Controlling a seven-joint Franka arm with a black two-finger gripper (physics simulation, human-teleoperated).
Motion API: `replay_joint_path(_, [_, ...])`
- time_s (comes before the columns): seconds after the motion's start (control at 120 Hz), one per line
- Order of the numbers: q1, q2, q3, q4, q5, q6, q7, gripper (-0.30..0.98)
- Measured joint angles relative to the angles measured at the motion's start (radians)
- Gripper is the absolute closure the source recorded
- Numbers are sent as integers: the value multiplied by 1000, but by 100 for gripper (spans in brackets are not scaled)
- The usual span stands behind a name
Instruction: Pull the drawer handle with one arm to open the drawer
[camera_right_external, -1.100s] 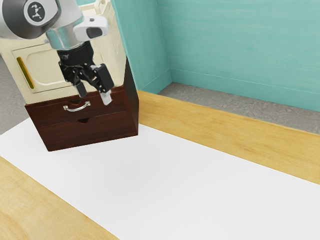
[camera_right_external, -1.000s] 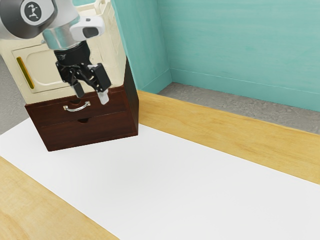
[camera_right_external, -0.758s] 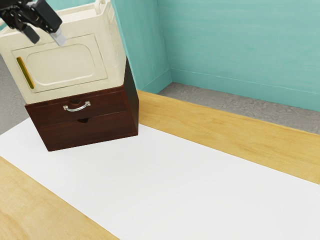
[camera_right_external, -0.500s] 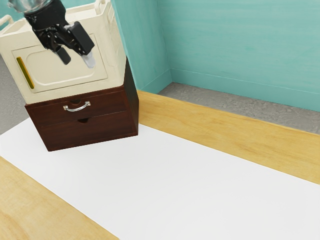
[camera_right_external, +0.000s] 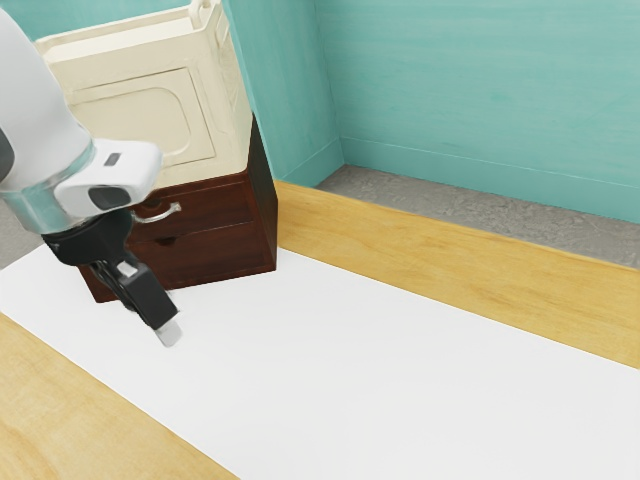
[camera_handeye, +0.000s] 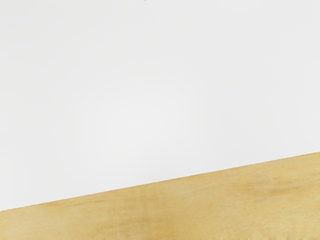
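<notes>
Here, black tool (camera_right_external: 154, 310), apart from silver handle (camera_right_external: 172, 210); brown drawers (camera_right_external: 215, 252) closed

Drawer handle (camera_right_external: 174, 209): shiny, smooth silver metal
Drawer unit (camera_right_external: 215, 249): dark reddish-brown wood, low sheen
Crate (camera_right_external: 135, 116): cream, plastic-looking, smooth, moulded
Table (camera_right_external: 460, 268): pale yellow wood, visible grain
White sheet (camera_right_external: 350, 370): smooth, matt
Wall (camera_right_external: 480, 90): teal, faintly streaked
Floor (camera_right_external: 400, 198): grey, mottled, rough-looking
</notes>
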Motion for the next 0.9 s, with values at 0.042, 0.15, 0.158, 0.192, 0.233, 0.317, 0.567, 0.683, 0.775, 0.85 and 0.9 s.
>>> replay_joint_path(0.042, [-5, -10, 3, -9, 35, 6, 38, 0])
replay_joint_path(0.15, [-5, -89, 28, -177, 98, 104, 129, 0])
replay_joint_path(0.158, [-5, -95, 33, -188, 102, 114, 135, 0])
replay_joint_path(0.192, [-7, -120, 48, -229, 120, 156, 160, 0])
replay_joint_path(0.233, [-19, -153, 69, -281, 154, 221, 187, 0])
replay_joint_path(0.317, [-100, -191, 157, -333, 228, 339, 216, 0])
replay_joint_path(0.567, [-264, -196, 341, -306, 596, 470, 262, 0])
replay_joint_path(0.683, [-267, -170, 380, -269, 707, 493, 278, 0])
replay_joint_path(0.775, [-281, -118, 430, -239, 759, 513, 290, 0])
replay_joint_path(0.85, [-327, -55, 506, -212, 783, 538, 299, 0])
replay_joint_path(0.9, [-347, -30, 536, -203, 794, 555, 304, 0])
